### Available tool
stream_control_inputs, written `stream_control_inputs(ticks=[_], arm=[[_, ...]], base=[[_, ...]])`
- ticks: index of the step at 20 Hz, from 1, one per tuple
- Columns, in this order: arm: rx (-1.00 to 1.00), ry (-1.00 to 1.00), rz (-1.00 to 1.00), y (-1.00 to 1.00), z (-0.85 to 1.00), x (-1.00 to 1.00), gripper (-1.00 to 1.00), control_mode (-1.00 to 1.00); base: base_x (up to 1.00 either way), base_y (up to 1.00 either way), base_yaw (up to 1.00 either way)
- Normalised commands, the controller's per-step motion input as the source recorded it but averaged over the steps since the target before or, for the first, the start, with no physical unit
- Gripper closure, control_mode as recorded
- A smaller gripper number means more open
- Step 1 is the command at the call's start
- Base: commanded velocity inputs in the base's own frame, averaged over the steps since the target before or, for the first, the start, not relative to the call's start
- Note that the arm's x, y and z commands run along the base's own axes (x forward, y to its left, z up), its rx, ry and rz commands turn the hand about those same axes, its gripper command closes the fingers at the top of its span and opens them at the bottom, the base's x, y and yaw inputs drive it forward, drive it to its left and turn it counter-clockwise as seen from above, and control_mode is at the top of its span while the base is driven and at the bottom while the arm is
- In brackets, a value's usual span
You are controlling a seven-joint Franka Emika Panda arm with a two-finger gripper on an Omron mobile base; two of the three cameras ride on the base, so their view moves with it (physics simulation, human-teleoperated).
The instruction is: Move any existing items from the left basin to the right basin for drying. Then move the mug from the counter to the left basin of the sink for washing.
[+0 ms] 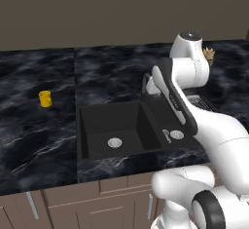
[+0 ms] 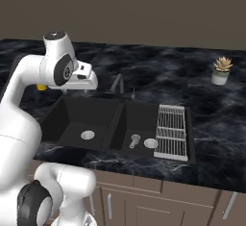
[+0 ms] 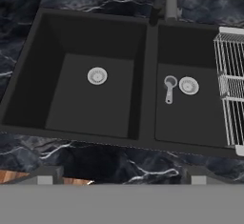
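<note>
Nearest, wooden cabinet fronts (image 1: 73, 196) with slim metal handles run under the counter (image 1: 44, 140), a glossy black marble top with thin white veins. Set into it is the sink (image 3: 147, 87), matte black, split by a thin wall. The left basin (image 3: 71, 104) holds nothing but its round silver drain (image 3: 97, 76). The right basin (image 3: 190, 118) is about as wide; a small silver ladle (image 3: 169, 88) lies on its floor just left of its own drain (image 3: 188, 86). A white wire rack (image 2: 171, 131) spans the right part of that basin.

The gripper (image 3: 119, 180) hangs high above the near rim of the sink, looking down into both basins. Its two finger tips (image 3: 45, 176) stand wide apart with nothing between them.

The mug (image 1: 45, 99), bright yellow, stands upright on the counter well to the left of the left basin and slightly farther back, far from the fingers. In the hand view it is a yellow sliver at the top left corner.

Farther back, a faucet (image 2: 116, 83) rises behind the dividing wall. On the far right of the counter sits a small potted succulent (image 2: 221, 71). A plain brown wall (image 2: 144, 8) closes the room behind.
</note>
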Motion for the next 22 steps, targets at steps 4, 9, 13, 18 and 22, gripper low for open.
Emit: stream_control_inputs(ticks=[4,9,13,18,22], arm=[[0.00,-0.02,0.00,0.00,-0.08,-0.16,-1.00,-1.00],[0.00,0.00,0.00,0.00,-0.03,-0.02,-1.00,1.00],[0.00,0.00,0.00,0.00,0.00,0.00,-1.00,1.00],[0.00,0.00,0.00,0.00,0.00,0.00,-1.00,1.00],[0.00,0.00,0.00,0.00,0.00,0.00,-1.00,1.00]], base=[[0.00,0.00,0.00],[-0.05,0.00,0.00],[-0.13,0.03,0.00],[-0.16,0.41,0.00],[-0.10,0.52,0.00]])
